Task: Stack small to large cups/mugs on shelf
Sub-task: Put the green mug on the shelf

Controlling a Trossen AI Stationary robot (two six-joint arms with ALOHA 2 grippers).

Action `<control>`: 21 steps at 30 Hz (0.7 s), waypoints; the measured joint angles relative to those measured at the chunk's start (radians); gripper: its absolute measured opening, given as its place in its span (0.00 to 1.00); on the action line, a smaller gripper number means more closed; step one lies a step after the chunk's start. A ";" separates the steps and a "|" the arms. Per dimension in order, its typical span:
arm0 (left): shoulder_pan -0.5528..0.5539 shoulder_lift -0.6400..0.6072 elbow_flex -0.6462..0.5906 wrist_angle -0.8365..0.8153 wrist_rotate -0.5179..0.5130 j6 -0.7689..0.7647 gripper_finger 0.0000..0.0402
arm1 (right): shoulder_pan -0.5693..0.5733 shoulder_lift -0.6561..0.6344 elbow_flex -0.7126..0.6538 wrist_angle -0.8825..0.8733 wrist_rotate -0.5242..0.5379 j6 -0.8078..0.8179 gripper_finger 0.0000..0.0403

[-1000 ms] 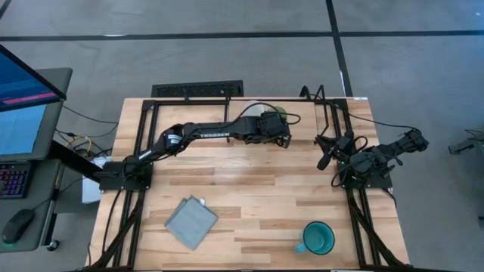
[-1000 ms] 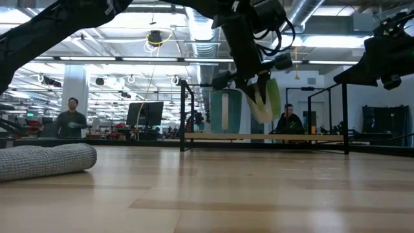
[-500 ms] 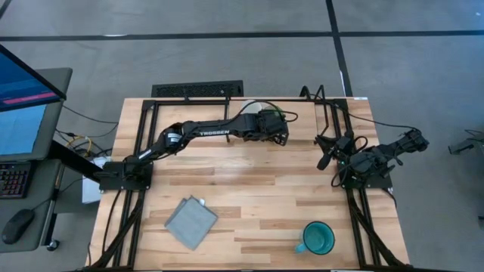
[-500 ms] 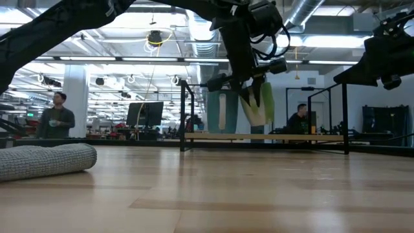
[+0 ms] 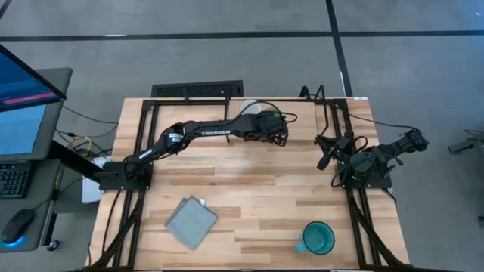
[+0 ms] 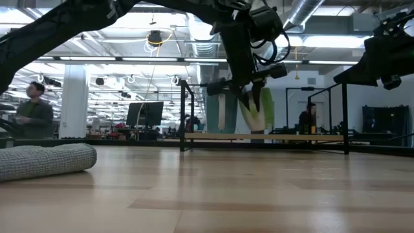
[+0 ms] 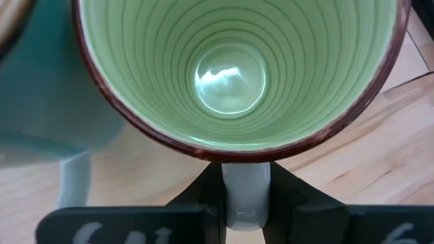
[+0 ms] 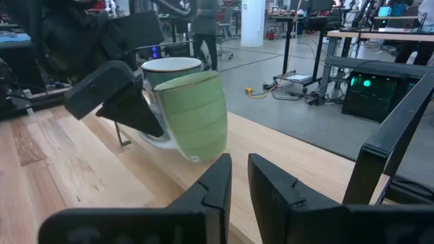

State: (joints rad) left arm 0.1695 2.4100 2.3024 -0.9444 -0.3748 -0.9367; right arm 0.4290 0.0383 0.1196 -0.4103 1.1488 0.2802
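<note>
My left gripper (image 6: 249, 84) is shut on the light green mug (image 8: 193, 115) and holds it just above the shelf (image 6: 291, 137) at the table's far side. Close to its left, the blue-green mug (image 8: 169, 68) stands upright on the shelf. The larger teal mug (image 5: 318, 238) stands on its base on the tabletop near the front right. My right gripper (image 8: 237, 179) waits at the table's right side. Its fingers are open by a narrow gap with nothing between them. My left gripper pinches the green mug's handle (image 7: 245, 196) between its two fingers. The fingers slant down from above, out of the table's left. The mug hangs below them, tilted, its mouth turned up toward the wrist. Its base (image 8: 193, 157) is a little clear of the shelf.
A folded grey cloth (image 5: 190, 221) lies on the tabletop near the front left. Black frame posts (image 5: 333, 121) stand at both ends of the shelf. A monitor and keyboard stand left of the table. People move in the room behind.
My left gripper has tipped and sunk slightly toward the shelf. The green mug now hangs closer to upright than before, and nearer the blue-green mug. Its hold on the handle is unchanged.
</note>
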 joint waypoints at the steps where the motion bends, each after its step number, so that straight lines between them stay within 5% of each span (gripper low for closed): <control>1: 0.002 0.000 0.000 -0.001 0.001 0.000 0.10 | 0.000 0.000 0.000 0.000 0.000 0.000 0.18; 21: 0.020 0.000 0.000 0.005 0.023 0.001 0.12 | 0.000 0.000 0.000 0.000 0.000 0.000 0.18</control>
State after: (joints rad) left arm 0.1900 2.4100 2.3024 -0.9399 -0.3519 -0.9361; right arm 0.4290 0.0383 0.1196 -0.4103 1.1488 0.2802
